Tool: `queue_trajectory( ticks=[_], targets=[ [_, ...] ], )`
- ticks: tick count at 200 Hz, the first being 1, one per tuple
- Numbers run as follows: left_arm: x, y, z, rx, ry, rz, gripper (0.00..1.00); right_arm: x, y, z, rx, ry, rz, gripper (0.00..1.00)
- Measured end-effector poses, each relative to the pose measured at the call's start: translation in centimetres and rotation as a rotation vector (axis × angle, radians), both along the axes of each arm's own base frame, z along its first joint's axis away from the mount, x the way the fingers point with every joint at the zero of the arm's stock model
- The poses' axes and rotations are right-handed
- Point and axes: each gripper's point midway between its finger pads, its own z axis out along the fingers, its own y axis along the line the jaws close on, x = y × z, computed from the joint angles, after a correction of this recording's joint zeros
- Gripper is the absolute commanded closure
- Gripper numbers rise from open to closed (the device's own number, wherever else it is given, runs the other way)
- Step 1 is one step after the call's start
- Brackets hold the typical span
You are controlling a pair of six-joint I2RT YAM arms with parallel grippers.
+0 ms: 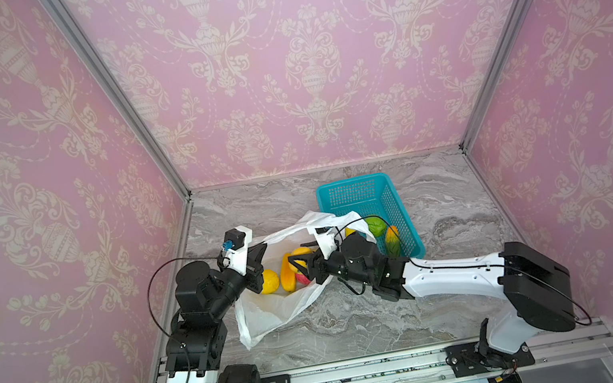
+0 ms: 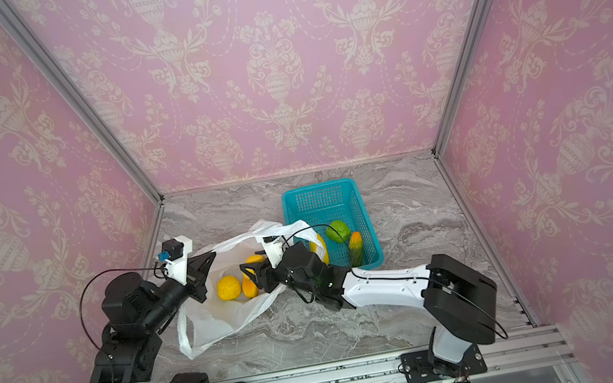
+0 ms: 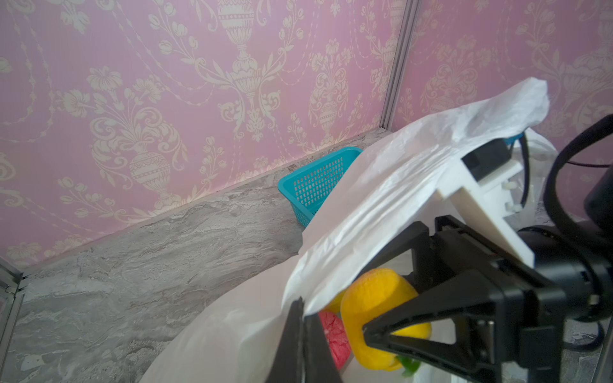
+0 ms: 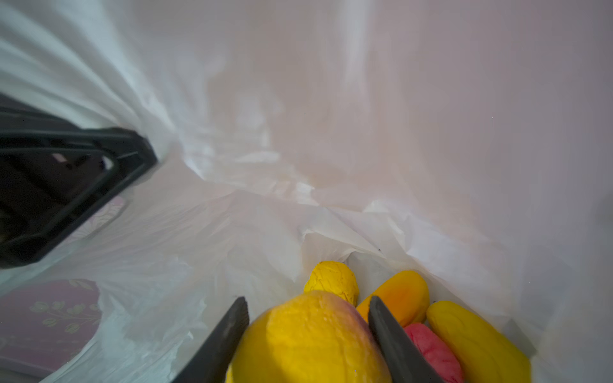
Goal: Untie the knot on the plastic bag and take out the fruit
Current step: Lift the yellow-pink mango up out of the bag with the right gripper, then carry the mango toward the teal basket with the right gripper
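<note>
**Marble table: plastic bag lies open, front-left of the teal basket**

Inside the bag, the right gripper has its jaws clamped either side of a big yellow fruit, and that's a snug grip! Packed beside it: a round yellow fruit, an orange oblong, a red-pink round, a yellow oblong. On the bag's left rim, the left gripper is clenched on the plastic, rim lifted off the table. One bag handle drapes over the basket's near corner. Inside the basket sit a green round and an orange-green oblong. Pink wallpaper all round.
</note>
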Motion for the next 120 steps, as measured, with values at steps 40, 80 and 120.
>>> queue_trajectory(
  ticks=[40, 80, 120],
  targets=[
    [0.0, 0.0, 0.1, 0.000, -0.003, 0.000, 1.00, 0.3, 3.8, -8.9, -0.131, 0.144, 0.029, 0.82],
    [0.1, 0.2, 0.0, 0.004, -0.003, 0.015, 1.00, -3.2, 5.0, -10.6, -0.211, 0.149, 0.110, 0.83],
    [0.2, 0.4, 0.0, 0.005, -0.002, 0.024, 1.00, -9.3, 5.3, -0.8, -0.130, -0.030, 0.251, 0.84]
  ],
)
